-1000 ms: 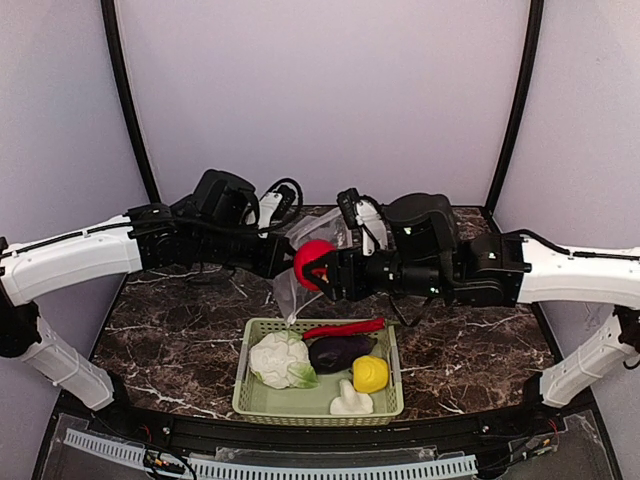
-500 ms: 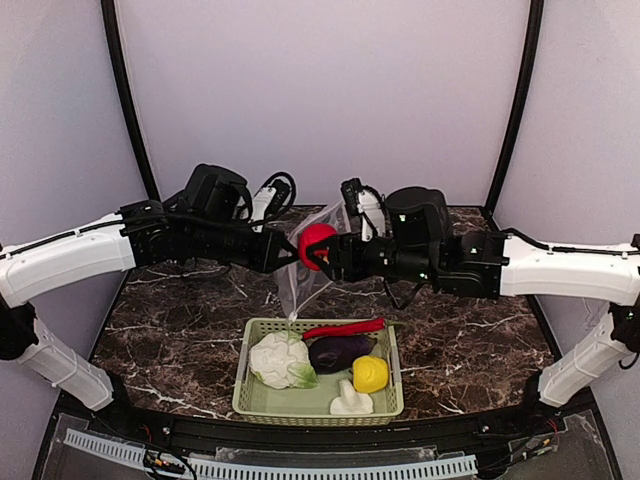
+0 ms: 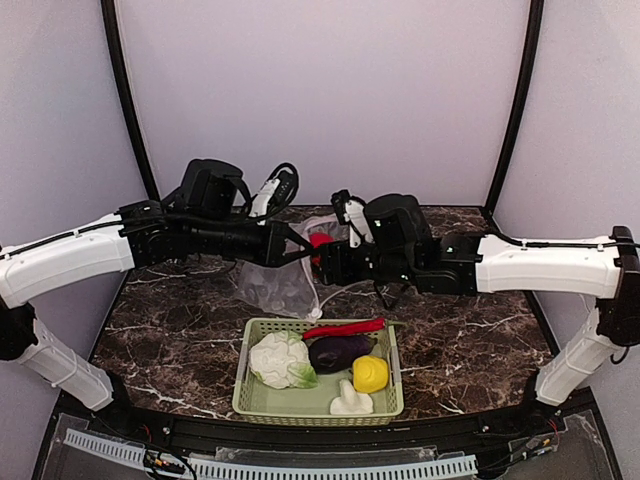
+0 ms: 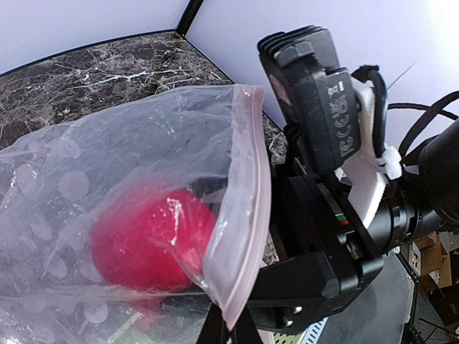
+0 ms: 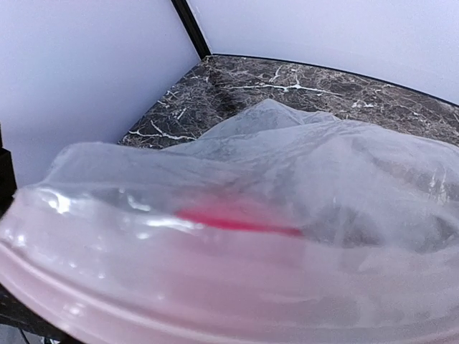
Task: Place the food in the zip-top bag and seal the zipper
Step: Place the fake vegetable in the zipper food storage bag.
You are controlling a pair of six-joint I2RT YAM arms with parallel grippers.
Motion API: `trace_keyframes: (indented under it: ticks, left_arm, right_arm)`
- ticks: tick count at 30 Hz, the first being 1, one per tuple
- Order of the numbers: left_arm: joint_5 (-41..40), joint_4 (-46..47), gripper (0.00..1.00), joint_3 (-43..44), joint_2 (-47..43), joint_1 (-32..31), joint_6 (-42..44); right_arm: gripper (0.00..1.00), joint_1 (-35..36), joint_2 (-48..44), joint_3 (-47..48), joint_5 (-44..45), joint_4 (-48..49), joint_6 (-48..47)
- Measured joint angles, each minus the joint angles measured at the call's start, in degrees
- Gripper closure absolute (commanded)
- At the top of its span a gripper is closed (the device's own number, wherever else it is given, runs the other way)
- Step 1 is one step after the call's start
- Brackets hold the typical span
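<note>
My left gripper (image 3: pixel 292 247) is shut on the mouth edge of the clear zip-top bag (image 3: pixel 272 285), which hangs down to the table. In the left wrist view its fingertips (image 4: pixel 228 328) pinch the pinkish zipper strip (image 4: pixel 247 179). My right gripper (image 3: pixel 318 256) reaches into the bag's mouth, opening around the red pepper (image 3: pixel 320 240), which shows through the film (image 4: pixel 154 240). The right wrist view is covered by bag film (image 5: pixel 287 165), so its fingers are hidden. A red streak (image 5: pixel 237 219) shows above the zip strip (image 5: pixel 179 301).
A pale green basket (image 3: pixel 248 385) stands near the front edge. It holds the cauliflower (image 3: pixel 280 360), eggplant (image 3: pixel 340 352), red chili (image 3: pixel 345 328), yellow pepper (image 3: pixel 370 374) and mushroom (image 3: pixel 350 401). Black frame posts stand at the back corners.
The right gripper moved left and away with the red pepper, from in front of the bag into its mouth. The bag, hanging folded before, now spreads lower over the table.
</note>
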Motion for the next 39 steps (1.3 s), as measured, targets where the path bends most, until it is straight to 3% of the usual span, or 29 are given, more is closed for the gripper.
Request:
trace_keyframes:
  ticks: [5,13,30,39]
  left_arm:
    - [-0.35,0.94,0.99,-0.66,-0.72,0.02,-0.76]
    - [-0.66,1.81,0.99,-2.05,-2.19,1.18,-2.6]
    - [-0.74,2.58,0.99,-4.52,-2.29,4.57,-4.46]
    - [-2.16,2.32,0.99,-5.49,-2.54,9.05,-3.21]
  right_arm:
    - [0.15,-0.15,0.94,0.79,0.55,-1.99,-0.11]
    - [0.11,-0.13,0.81,1.03,0.5,-3.15,-0.46]
    - [0.17,-0.13,-14.45,-0.17,-3.48,-8.66,3.28]
    - [0.22,5.25,-13.64,-4.02,-3.56,-10.1,2.36]
